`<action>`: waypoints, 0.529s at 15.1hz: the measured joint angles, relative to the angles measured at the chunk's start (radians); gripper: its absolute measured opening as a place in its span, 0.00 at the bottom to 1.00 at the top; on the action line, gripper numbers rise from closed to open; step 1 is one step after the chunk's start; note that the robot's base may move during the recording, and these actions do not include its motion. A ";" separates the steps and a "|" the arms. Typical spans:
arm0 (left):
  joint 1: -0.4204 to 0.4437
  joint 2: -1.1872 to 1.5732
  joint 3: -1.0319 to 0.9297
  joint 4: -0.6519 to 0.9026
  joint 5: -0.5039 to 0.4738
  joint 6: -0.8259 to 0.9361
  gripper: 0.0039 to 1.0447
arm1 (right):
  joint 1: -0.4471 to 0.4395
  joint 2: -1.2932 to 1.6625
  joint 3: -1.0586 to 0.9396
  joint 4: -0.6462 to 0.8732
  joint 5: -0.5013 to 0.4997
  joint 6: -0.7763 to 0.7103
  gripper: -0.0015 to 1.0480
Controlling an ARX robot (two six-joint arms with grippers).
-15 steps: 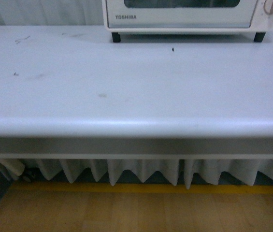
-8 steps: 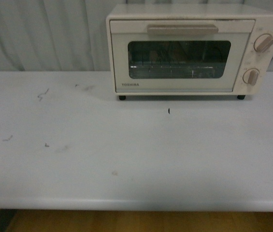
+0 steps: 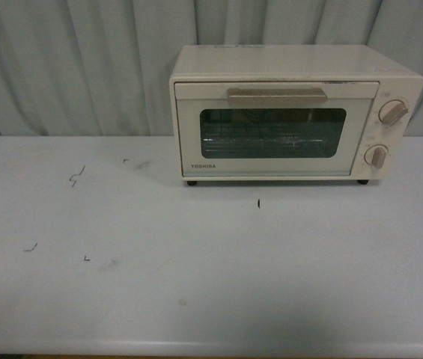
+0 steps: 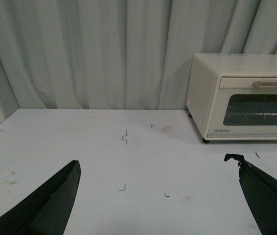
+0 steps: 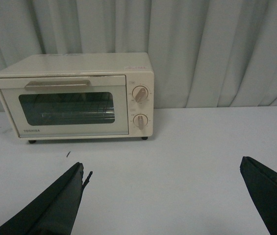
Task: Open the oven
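Observation:
The cream TOSHIBA oven (image 3: 286,112) stands at the back of the white table, right of centre, door shut. Its beige bar handle (image 3: 277,94) runs across the top of the glass-windowed door; two beige knobs (image 3: 392,112) sit on its right side. A wire rack shows behind the glass. The oven also shows in the left wrist view (image 4: 243,98) and the right wrist view (image 5: 74,95). My left gripper (image 4: 158,169) is open and empty over the table, well short of the oven. My right gripper (image 5: 163,169) is open and empty, also short of it. Neither arm shows in the front view.
The white table (image 3: 196,284) has small dark marks on its left part (image 3: 76,176) and one in front of the oven (image 3: 258,203). A pleated grey curtain (image 3: 84,67) hangs behind the table.
The front view has tilted upward: a second ago it showed the table's front edge and floor, now the whole oven and curtain. The oven itself has not moved.

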 joint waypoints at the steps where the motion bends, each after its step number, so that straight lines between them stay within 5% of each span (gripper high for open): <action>1: 0.000 0.000 0.000 -0.001 0.000 0.000 0.94 | 0.000 0.000 0.000 0.000 0.000 0.000 0.94; 8: 0.000 0.000 0.000 -0.002 0.000 0.000 0.94 | 0.000 0.000 0.000 0.000 0.000 0.000 0.94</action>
